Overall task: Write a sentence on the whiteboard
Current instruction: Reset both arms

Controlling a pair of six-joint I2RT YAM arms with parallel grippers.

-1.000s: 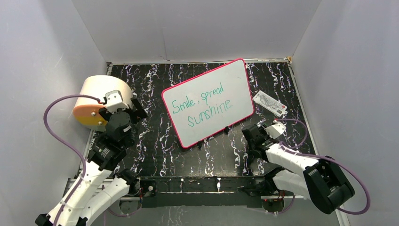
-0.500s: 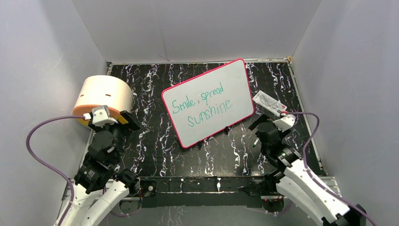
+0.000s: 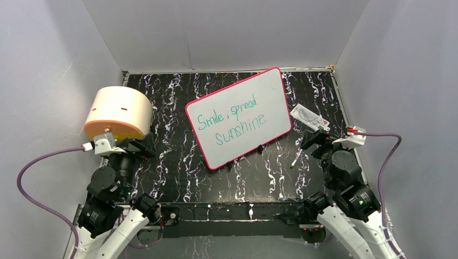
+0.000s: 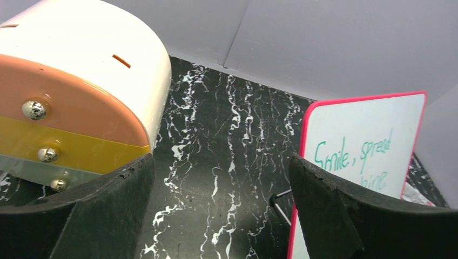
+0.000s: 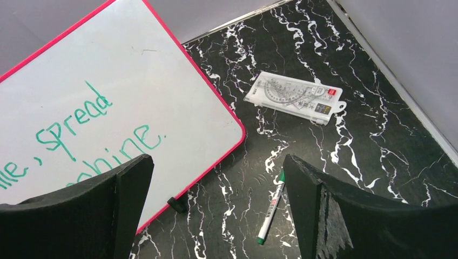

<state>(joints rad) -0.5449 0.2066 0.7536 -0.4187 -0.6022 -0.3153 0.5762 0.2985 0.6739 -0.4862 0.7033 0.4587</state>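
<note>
While you watch from the top camera, both arms sit folded near the bottom of the frame. The left gripper (image 3: 141,145) is at lower left and the right gripper (image 3: 314,140) at lower right, and neither touches anything. Your left wrist view shows its jaws spread wide, with only the black marbled table (image 4: 227,124) between them. Your right wrist view shows the same: jaws wide apart and holding nothing.

Just left of the right gripper in the top view, a white marker (image 5: 271,208) with a green end lies loose on the table. It sits below the whiteboard's lower right corner and apart from it.

The whiteboard (image 3: 254,94) fills the middle of the top view, turned so its right end sits higher in the frame, pink-red rim all round. Small black feet (image 5: 175,204) show along its lower edge. On it you can read the sentence (image 3: 232,123) in teal: "Smile, spread" above "sunshine."

Right of the board, near but apart from it, lies a clear plastic case (image 5: 294,98) holding a protractor, with a red mark at one end.

At centre left, just beyond the left gripper, stands a cream, orange and yellow round box (image 3: 120,108).
</note>
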